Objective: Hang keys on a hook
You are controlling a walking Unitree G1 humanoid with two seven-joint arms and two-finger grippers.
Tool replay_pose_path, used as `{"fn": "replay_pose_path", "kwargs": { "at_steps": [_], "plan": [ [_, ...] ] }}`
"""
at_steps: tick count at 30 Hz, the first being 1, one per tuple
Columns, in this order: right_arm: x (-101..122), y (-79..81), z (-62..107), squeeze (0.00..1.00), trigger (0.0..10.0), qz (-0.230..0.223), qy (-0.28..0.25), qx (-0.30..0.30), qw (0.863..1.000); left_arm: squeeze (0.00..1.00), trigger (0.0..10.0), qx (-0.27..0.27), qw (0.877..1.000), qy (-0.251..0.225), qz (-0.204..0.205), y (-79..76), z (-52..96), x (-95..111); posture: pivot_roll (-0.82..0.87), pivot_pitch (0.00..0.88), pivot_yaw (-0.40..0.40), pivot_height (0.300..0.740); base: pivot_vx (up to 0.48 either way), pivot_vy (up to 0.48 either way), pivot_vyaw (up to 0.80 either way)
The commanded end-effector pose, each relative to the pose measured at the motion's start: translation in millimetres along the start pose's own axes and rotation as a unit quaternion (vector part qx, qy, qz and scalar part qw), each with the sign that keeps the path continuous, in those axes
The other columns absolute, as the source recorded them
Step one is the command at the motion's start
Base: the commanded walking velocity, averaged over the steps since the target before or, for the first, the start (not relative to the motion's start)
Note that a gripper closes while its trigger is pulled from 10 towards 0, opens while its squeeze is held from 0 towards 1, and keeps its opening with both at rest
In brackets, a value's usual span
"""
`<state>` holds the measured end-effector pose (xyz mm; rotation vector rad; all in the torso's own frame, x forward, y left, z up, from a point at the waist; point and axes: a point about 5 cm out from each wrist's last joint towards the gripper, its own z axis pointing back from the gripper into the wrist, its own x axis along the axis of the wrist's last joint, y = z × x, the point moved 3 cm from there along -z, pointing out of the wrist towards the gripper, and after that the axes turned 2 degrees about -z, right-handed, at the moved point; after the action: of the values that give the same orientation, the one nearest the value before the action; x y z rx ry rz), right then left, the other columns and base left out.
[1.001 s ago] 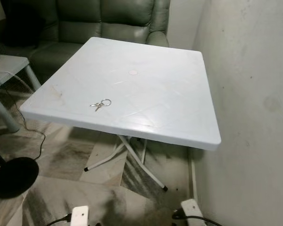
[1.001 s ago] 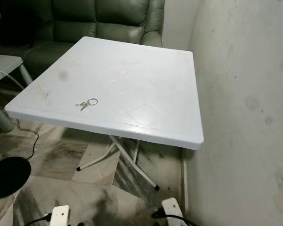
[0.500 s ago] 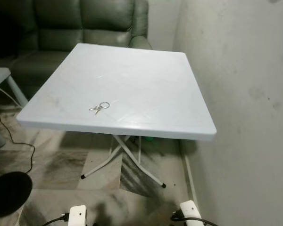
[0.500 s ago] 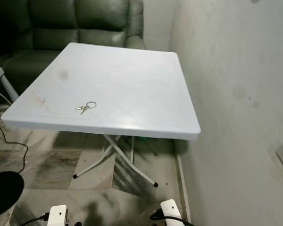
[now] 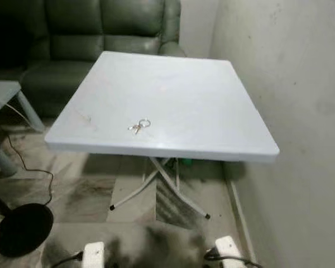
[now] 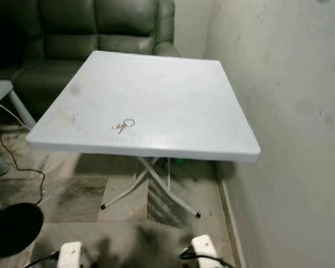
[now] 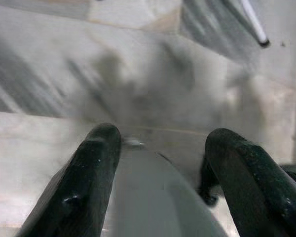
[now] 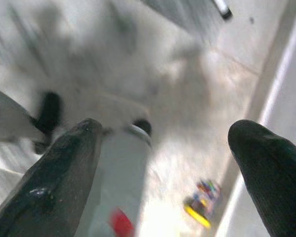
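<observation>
One white desk (image 5: 201,106) stands by the wall, with one set of keys (image 5: 139,126) on it: one ring and what looks like two small keys, too small to count surely. One green sofa (image 5: 100,33) sits behind. One second desk (image 5: 3,92) shows at the left edge. One black round base (image 5: 22,229) and one cable (image 5: 30,167) lie on the floor. Two hands: left hand (image 7: 160,148), right hand (image 8: 163,143), each with two black fingers, spread apart

A key ring with keys (image 5: 139,126) lies near the front edge of the folding table's surface (image 5: 212,111), which stands against the wall (image 5: 301,111) on its right, with a sofa (image 5: 100,33) behind it and a fan base (image 5: 22,229) on the floor to its front left.
</observation>
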<state>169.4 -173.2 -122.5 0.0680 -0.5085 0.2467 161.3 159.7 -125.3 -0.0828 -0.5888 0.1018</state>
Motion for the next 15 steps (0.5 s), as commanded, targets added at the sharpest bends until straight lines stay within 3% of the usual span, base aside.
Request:
{"fn": "replay_pose_path", "kwargs": {
  "at_steps": [1,15],
  "plan": [
    [11.9,7.0,-2.8,0.00,10.0,0.000,-0.016,0.007,1.000,0.00,10.0,0.015,1.000,0.001,-0.005,11.7,1.0,1.8,-0.08,0.000,-0.052,0.740,0.000,0.409,0.00],
    [11.7,6.5,-2.7,0.00,10.0,0.002,-0.015,0.006,1.000,0.00,10.0,0.015,1.000,-0.002,-0.004,11.1,0.4,4.1,-0.08,0.000,-0.054,0.740,0.000,0.405,0.00]
  ]
}}
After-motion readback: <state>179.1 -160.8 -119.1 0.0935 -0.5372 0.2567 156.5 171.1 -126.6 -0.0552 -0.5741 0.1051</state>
